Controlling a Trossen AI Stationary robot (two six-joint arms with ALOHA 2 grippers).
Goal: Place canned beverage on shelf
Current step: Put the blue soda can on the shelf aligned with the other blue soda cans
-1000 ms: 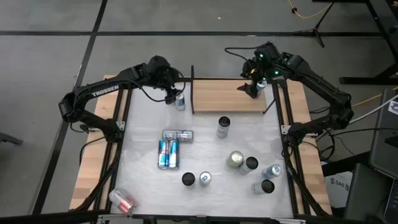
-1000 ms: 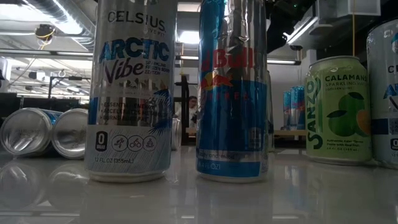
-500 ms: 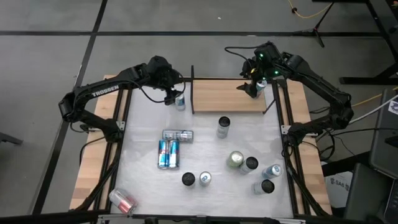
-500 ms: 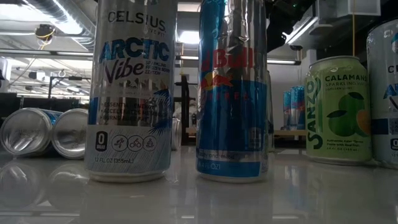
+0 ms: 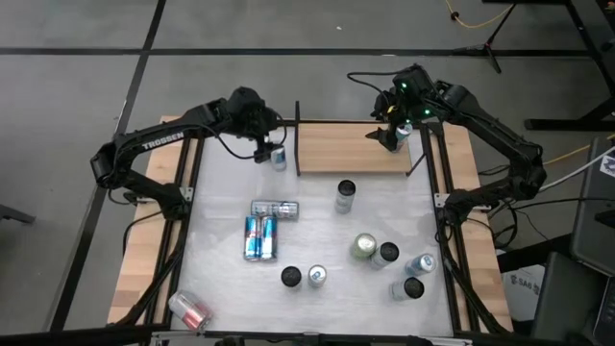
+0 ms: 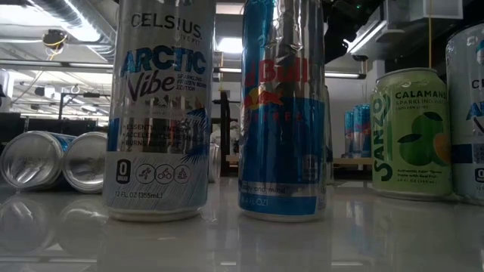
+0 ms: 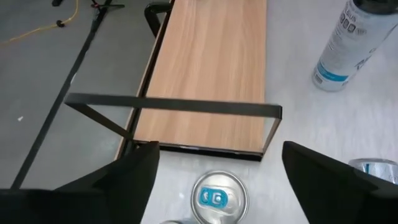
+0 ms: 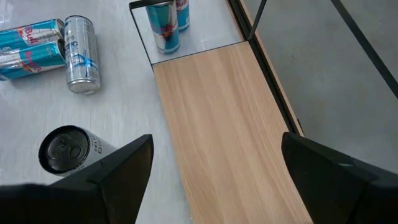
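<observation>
The shelf is a light wooden board with thin black uprights, lying at the table's far middle. A blue-and-silver can stands upright on the white mat just outside the shelf's left upright. My left gripper is open, slanting down over this can. In the left wrist view the can's top sits between the two fingers with a gap on each side. My right gripper hovers open and empty above the shelf's right end.
Two cans and one more lie on the mat's left half. A dark-topped can stands just in front of the shelf. Several cans stand at the front right, two near the front edge. One can lies on the mat's front-left corner.
</observation>
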